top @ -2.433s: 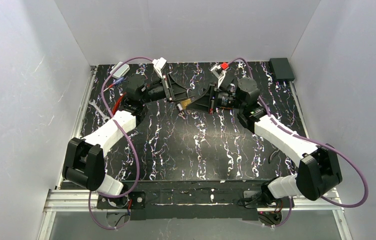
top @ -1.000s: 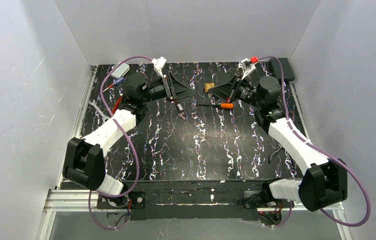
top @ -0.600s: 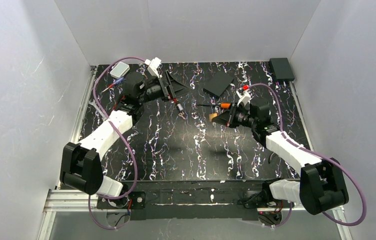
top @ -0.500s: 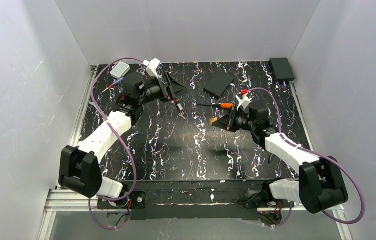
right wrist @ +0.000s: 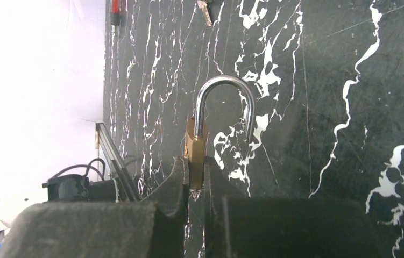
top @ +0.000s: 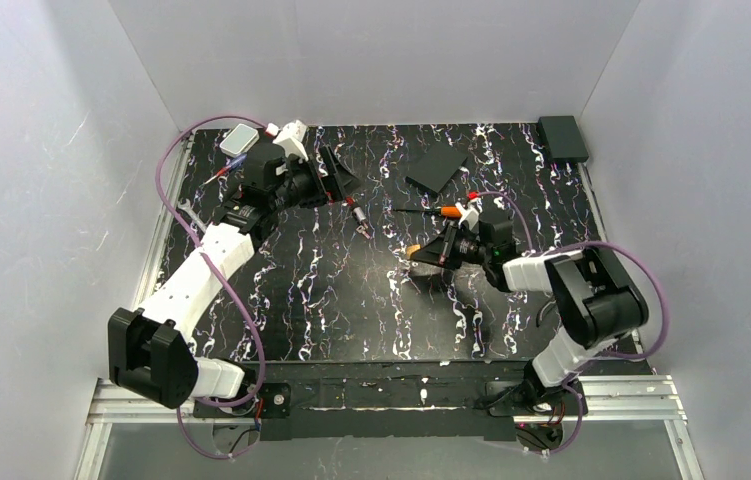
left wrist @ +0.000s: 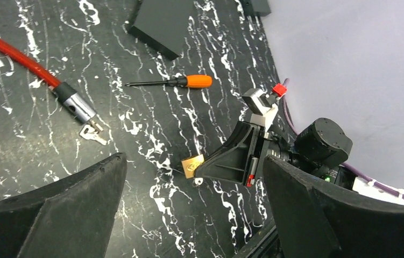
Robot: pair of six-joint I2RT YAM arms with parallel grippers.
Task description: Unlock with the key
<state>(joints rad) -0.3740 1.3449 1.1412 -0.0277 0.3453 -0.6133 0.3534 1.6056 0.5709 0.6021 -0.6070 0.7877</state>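
Left gripper (top: pixel 339 178) up over the far-left part of the table (top: pixel 351 310), jaws spread wide, nothing between them; in its wrist view the two dark fingers (left wrist: pixel 54 215) frame the scene from either side. The key (left wrist: pixel 93 133) sits in the metal end of the red cable lock (left wrist: pixel 16 58) and well apart from both grippers; from above it shows as a small silvery speck (top: pixel 364 229) left of centre. Right gripper (right wrist: pixel 195 173) low near mid-table, fingers pressed onto the brass padlock (right wrist: pixel 196 153), body edge-on between them. Shackle (right wrist: pixel 226 86) sticks out beyond the fingertips, one leg in the body, the other hanging free. An orange-handled screwdriver (left wrist: pixel 188 81) lies beyond the padlock, a flat black block (left wrist: pixel 162 24) further back
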